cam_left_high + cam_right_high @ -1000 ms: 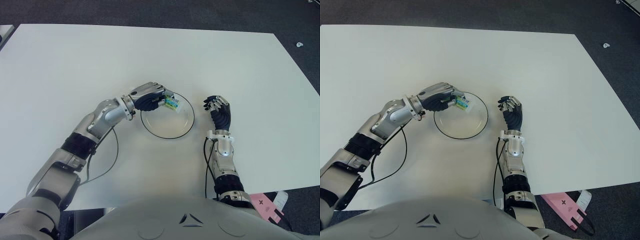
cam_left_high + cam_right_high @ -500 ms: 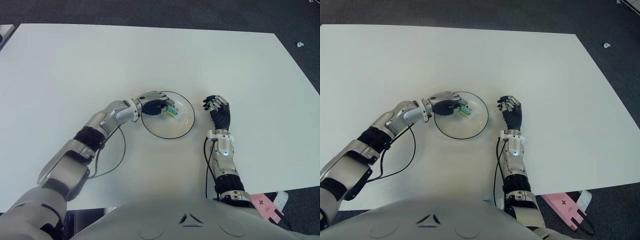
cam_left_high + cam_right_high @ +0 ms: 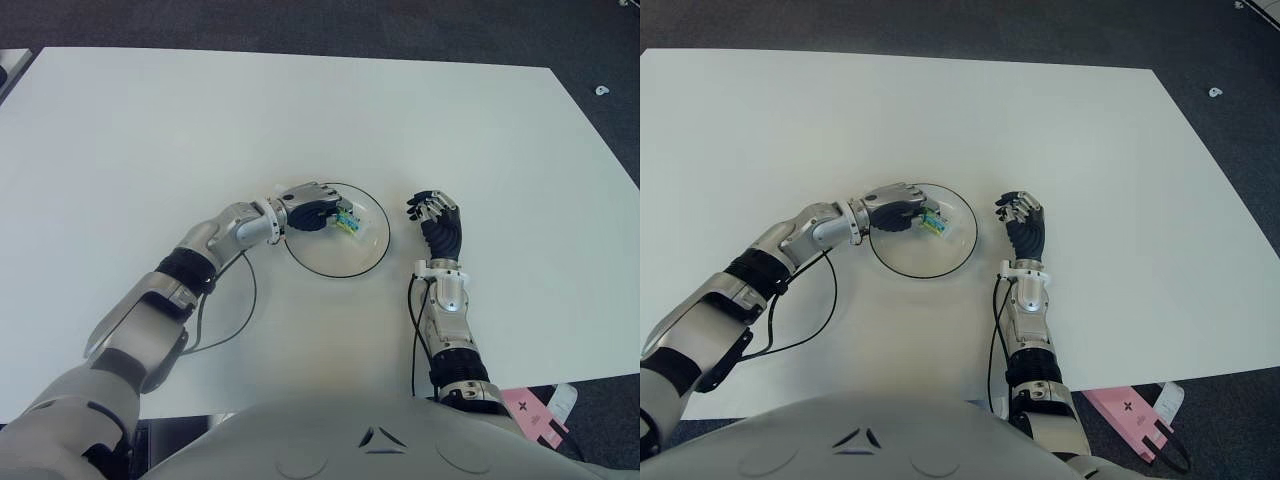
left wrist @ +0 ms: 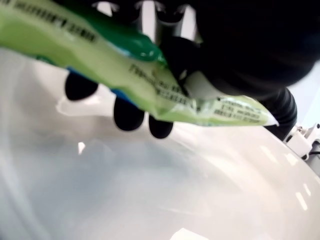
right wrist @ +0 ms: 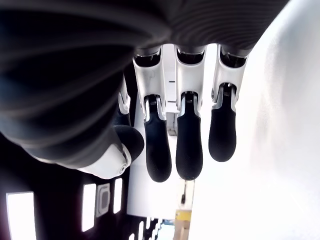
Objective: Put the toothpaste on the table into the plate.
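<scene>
Toothpaste (image 3: 345,220) in left hand (image 3: 308,205), over plate (image 3: 365,258).

**Green tube, clear dish, white top**

The toothpaste (image 4: 150,82) is lime green with a darker green band, a blue patch and black lettering. The plate (image 3: 368,258) is clear glass with a dark rim. The table (image 3: 150,130) is plain white. Both hands, left hand (image 3: 310,206) and right hand (image 3: 436,217), are silver with black fingers.

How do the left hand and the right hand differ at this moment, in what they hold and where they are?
The left hand is closed on the green toothpaste; the right hand holds nothing, its fingers loosely curled. The left hand reaches over the plate from its left edge; the right hand shows beside the plate, on its right. Both are above the white table.
</scene>
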You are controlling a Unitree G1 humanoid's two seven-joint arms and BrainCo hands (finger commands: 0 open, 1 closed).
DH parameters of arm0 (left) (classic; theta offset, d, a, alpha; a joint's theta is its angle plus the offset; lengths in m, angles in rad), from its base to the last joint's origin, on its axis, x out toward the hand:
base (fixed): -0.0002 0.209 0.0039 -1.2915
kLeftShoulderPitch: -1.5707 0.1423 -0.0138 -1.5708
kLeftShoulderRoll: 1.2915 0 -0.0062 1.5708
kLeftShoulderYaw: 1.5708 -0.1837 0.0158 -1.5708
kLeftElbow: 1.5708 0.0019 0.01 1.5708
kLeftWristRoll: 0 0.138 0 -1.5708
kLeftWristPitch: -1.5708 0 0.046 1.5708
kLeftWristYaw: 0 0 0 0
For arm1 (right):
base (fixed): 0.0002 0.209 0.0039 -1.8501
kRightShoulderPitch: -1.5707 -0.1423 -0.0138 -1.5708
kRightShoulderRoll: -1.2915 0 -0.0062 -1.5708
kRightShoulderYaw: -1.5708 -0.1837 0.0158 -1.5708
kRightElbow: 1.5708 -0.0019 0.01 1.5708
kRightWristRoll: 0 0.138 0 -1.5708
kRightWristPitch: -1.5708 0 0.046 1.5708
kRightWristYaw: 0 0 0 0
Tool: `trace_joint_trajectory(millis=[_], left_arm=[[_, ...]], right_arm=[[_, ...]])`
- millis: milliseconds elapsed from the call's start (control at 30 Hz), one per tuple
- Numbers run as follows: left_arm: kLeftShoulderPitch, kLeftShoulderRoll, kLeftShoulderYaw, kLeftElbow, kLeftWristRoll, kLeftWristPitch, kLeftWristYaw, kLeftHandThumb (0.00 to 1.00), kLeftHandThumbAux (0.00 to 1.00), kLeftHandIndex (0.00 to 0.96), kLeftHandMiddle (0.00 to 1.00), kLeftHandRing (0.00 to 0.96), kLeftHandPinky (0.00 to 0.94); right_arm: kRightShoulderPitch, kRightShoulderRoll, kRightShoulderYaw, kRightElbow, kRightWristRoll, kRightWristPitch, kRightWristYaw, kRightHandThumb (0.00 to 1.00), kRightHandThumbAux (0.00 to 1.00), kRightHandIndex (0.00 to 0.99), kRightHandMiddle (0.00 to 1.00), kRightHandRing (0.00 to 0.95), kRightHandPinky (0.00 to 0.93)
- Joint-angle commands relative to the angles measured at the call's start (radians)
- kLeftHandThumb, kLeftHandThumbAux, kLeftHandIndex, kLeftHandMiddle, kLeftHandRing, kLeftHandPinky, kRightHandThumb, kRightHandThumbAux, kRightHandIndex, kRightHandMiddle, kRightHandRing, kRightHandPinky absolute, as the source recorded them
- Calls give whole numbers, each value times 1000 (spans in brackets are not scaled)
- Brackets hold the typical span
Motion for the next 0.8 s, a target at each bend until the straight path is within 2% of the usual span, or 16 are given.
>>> trace_joint_trajectory(millis=[33,67,100,167,267,333,433,533,800], left_arm=[[-4,21,-12,-11,-52,-13,-124,743,548,424,517,632,580],[-3,24,-12,-14,-55,-19,-130,705,508,426,512,605,564],[-2,26,-12,-15,-57,-24,-135,632,447,339,421,492,481],[6,31,-8,-23,-59,-30,-133,546,380,217,288,335,365],[17,38,0,-38,-62,-46,-125,492,349,111,166,196,253],[22,41,3,-39,-65,-62,-114,416,333,45,68,80,137],[25,40,9,-35,-73,-74,-111,315,317,14,22,26,48],[28,37,18,-31,-95,-85,-121,256,303,4,7,8,15],[49,41,47,-51,-125,-97,-115,203,273,0,0,0,25]], right_arm=[[61,9,0,68,-2,27,0,710,729,431,523,536,540],[61,9,0,68,-2,27,-1,710,729,431,523,536,541],[60,10,1,68,-2,26,-1,710,729,431,523,535,539],[60,10,1,68,-2,27,-2,709,729,431,523,535,538],[61,10,1,66,-4,30,-4,709,729,431,523,535,539],[61,10,2,65,-6,32,-6,709,729,431,524,535,535],[61,10,3,64,-7,32,-7,710,729,431,525,536,538],[61,10,3,64,-8,31,-9,710,729,431,525,536,536],[59,8,5,66,-10,32,-8,709,729,431,521,530,530]])
